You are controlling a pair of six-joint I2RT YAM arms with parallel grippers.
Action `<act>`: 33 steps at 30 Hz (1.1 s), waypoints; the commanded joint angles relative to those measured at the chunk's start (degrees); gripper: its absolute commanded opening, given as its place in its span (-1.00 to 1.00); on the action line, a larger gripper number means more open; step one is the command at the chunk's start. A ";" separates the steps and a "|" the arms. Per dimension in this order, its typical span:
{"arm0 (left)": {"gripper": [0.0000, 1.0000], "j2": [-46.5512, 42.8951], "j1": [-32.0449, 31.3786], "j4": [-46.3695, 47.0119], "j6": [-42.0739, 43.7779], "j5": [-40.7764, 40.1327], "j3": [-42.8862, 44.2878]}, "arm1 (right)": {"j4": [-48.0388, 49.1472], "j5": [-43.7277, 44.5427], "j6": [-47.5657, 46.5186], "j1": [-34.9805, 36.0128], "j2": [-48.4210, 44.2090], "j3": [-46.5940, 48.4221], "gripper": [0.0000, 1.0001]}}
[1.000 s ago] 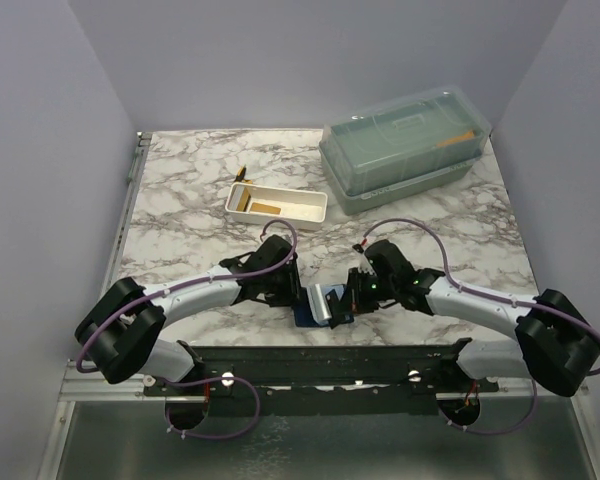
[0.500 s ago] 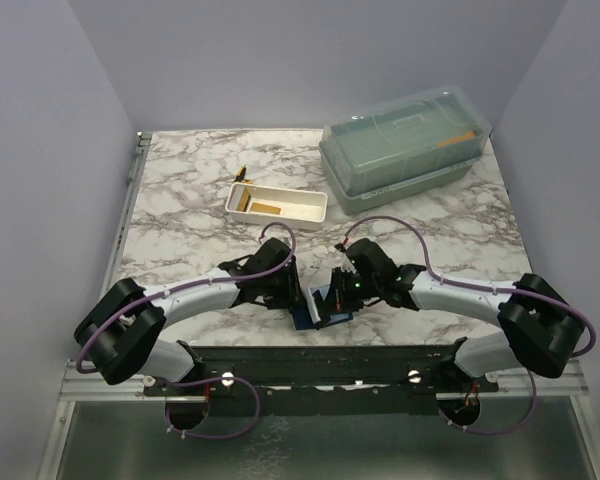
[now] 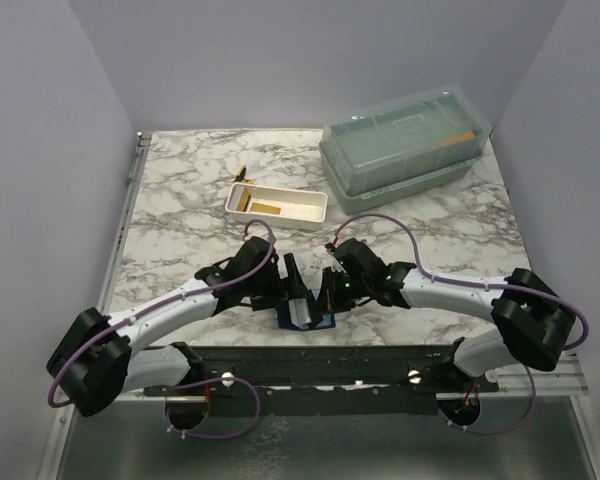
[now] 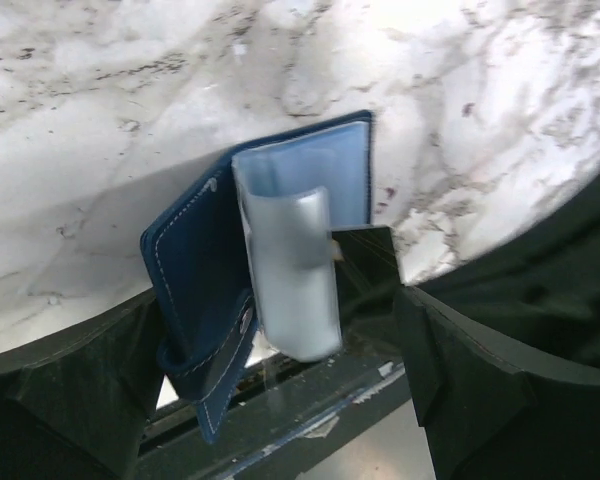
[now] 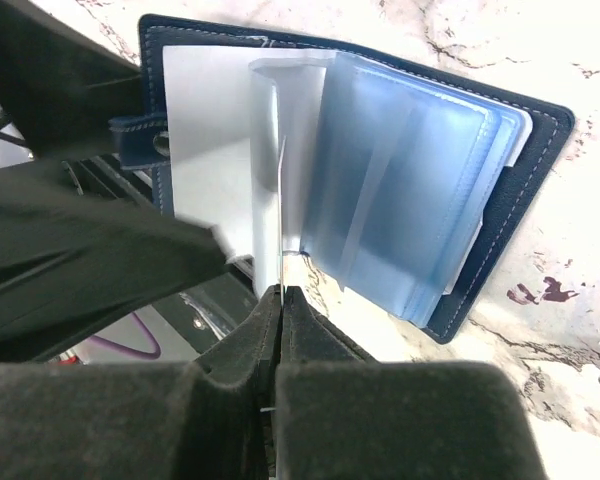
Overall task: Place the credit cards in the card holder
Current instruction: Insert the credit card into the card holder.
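The card holder (image 3: pixel 305 318) lies open at the near edge of the marble tabletop (image 3: pixel 180 200), between the two end effectors. Its navy cover is bent, with part of it raised off the marble. In the left wrist view its near end sticks out over the tabletop's edge above the dark rail.

The right end effector (image 5: pixel 280 300) is clenched on the card holder. Its two fingers are pressed together on the edge of one clear pocket leaf (image 4: pixel 290 280), which stands up from the spine. The other grey-blue pockets lie fanned to one side.

The left end effector (image 4: pixel 278 310) is released. Its fingers are spread wide on either side of the card holder and the raised leaf, and I cannot tell whether either finger touches the cover.

The credit cards (image 3: pixel 265 208), tan in colour, lie in the white tray (image 3: pixel 302 206) farther back on the tabletop, well apart from the card holder. A translucent green lidded box (image 3: pixel 405 150) stands behind the tray to the right.
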 commanded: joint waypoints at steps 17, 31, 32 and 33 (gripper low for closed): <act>0.76 -7.24 1.43 -0.93 -3.55 -4.66 -4.70 | 11.34 -4.31 5.97 1.10 0.79 -1.44 -0.99; -0.09 -8.03 1.42 0.52 -4.79 -7.61 -7.82 | 13.17 -5.15 7.84 1.19 4.83 -1.03 -0.99; -0.15 -7.73 1.43 0.62 -4.57 -7.85 -7.95 | 11.78 -4.19 7.59 1.24 4.41 -0.73 -0.99; -0.20 -7.42 1.41 0.63 -4.37 -8.21 -8.05 | 10.03 -2.94 7.29 1.27 3.82 -0.30 -0.99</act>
